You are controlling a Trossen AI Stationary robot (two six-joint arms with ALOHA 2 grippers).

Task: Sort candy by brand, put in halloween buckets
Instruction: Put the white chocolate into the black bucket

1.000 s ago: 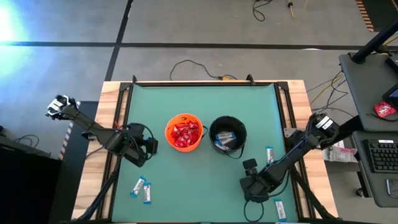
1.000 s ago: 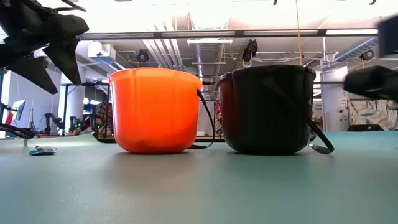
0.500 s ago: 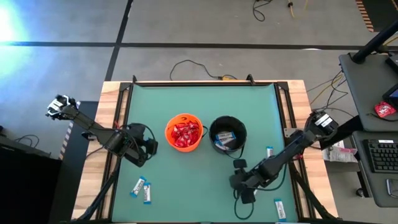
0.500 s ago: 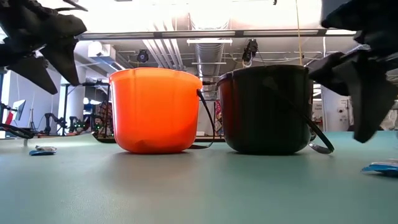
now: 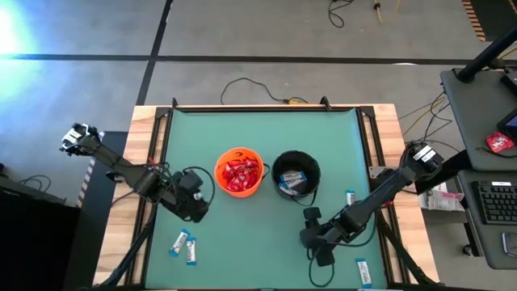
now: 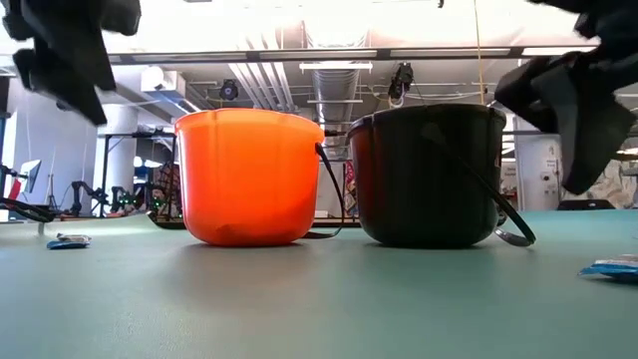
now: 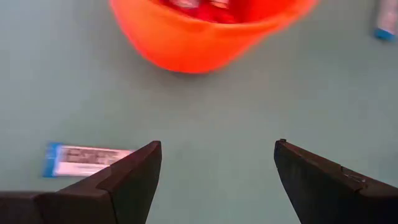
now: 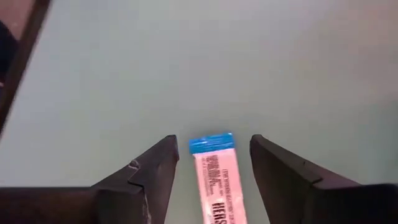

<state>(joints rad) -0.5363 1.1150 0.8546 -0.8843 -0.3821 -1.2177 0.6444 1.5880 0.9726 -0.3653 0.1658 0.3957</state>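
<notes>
Right claw open astride bar

Open green mat before orange bucket and black bucket, side by side mid-table.

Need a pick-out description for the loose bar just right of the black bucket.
On the green table, find the black bucket beside the orange bucket. Between it and the table's right edge lies a slim white-and-blue bar. It lies alone level with the buckets; the other right-side bar sits at the robot-side corner, and the left-side pair lies across the table.
</notes>
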